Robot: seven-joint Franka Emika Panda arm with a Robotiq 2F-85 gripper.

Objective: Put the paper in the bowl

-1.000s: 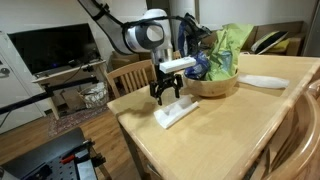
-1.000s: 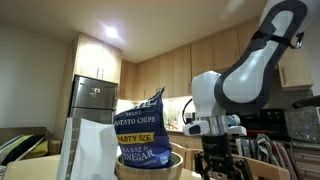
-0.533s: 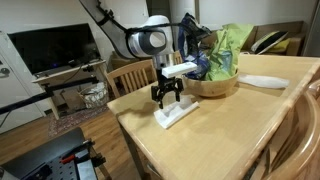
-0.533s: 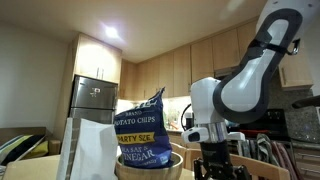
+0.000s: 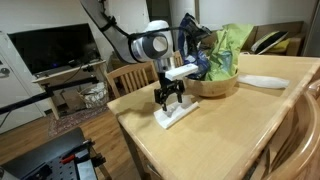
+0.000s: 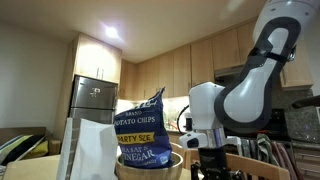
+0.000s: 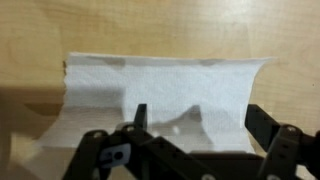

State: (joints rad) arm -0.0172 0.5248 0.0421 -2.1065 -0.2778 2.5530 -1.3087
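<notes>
The paper [image 5: 180,115] is a white folded napkin lying flat on the wooden table [image 5: 220,140], near its corner. My gripper [image 5: 171,100] hangs straight above it, open, with its fingertips just over the napkin. In the wrist view the paper [image 7: 165,85] fills the middle and the two open fingers [image 7: 200,125] straddle its lower half, with nothing held. The wooden bowl [image 5: 212,86] stands behind the gripper with blue and green snack bags in it. It also shows in an exterior view [image 6: 150,168] under a chips bag, next to the gripper [image 6: 208,166].
A crumpled white paper towel [image 5: 262,82] lies beyond the bowl. A wooden chair [image 5: 130,77] stands at the table's end near the arm. A TV [image 5: 55,48] stands behind it. A tall white object [image 6: 90,150] is close to the camera.
The gripper has lowered a little toward the paper and stays open. The paper and the bowl have not moved.
</notes>
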